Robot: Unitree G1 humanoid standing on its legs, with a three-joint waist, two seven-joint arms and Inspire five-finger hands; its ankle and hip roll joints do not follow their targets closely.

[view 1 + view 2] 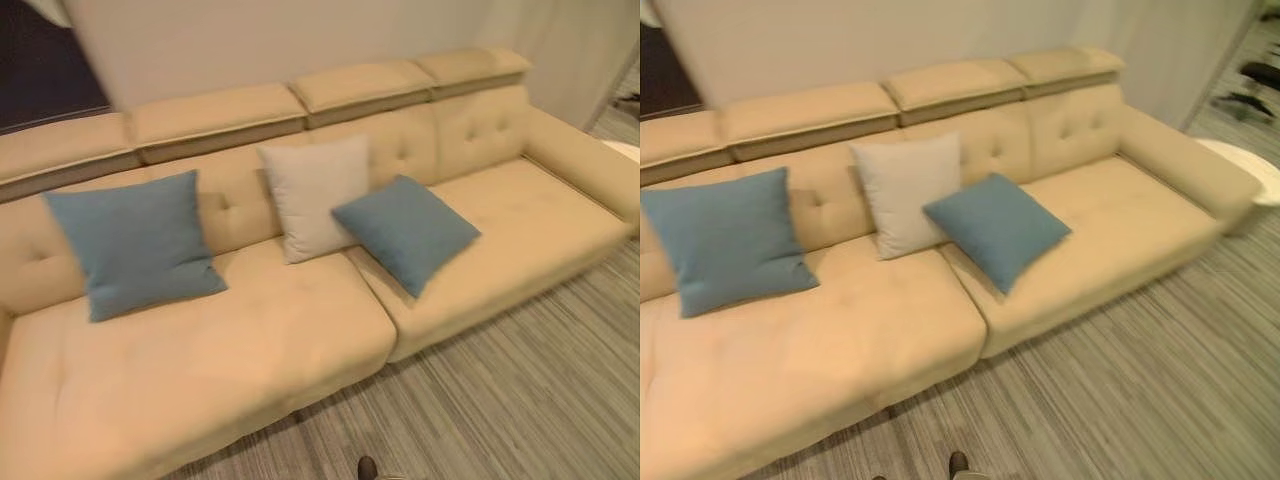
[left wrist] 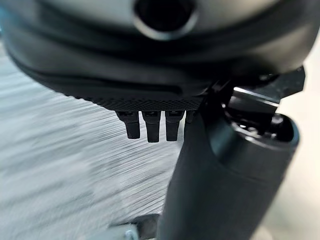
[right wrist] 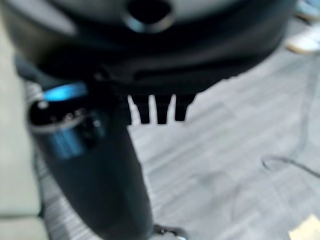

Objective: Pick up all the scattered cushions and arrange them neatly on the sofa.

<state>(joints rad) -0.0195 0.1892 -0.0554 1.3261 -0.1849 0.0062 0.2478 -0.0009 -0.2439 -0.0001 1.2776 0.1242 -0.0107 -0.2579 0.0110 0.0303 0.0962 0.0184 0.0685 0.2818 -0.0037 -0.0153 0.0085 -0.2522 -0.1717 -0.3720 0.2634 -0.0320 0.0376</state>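
while robot hand hangs empty, cushions on sofa

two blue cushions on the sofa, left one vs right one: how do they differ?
Pose: the left blue cushion stands square, leaning on the sofa backrest; the right blue cushion sits turned on a corner like a diamond, lying lower on the seat.
Neighbours: the left one stands alone; the right one overlaps the front of the beige cushion.
Shared: same blue fabric, square shape, similar size, both on the sofa.
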